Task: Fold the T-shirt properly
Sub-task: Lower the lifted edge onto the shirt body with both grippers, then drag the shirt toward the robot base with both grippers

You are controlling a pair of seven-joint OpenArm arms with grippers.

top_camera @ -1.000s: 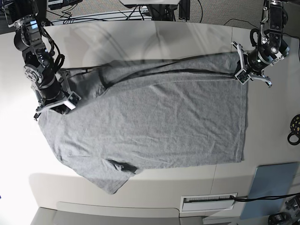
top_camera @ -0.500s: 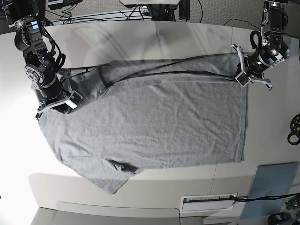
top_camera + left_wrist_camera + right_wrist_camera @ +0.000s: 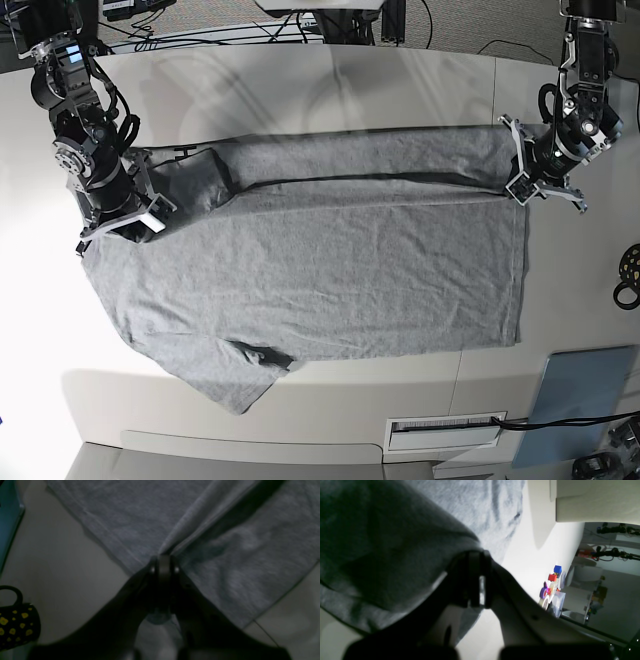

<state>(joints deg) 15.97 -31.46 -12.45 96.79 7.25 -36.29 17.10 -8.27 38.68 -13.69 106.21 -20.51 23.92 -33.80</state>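
Note:
The heather-grey T-shirt lies spread on the pale table, plain side up, one sleeve pointing at the front left. Its far edge is lifted and doubled over into a long band. My left gripper is at the shirt's right far corner, shut on the cloth; the left wrist view shows the closed gripper pinching a ridge of T-shirt. My right gripper is at the left end, shut on the shoulder area. In the right wrist view the T-shirt drapes over the closed gripper.
A black mug with yellow spots stands at the right edge, also in the left wrist view as the mug. A blue-grey pad lies front right, beside a white label plate. Cables run behind the table. Coloured toys sit far off.
My left gripper has moved toward the front of the table with the shirt's corner, widening the doubled-over band. The right arm has hardly moved.

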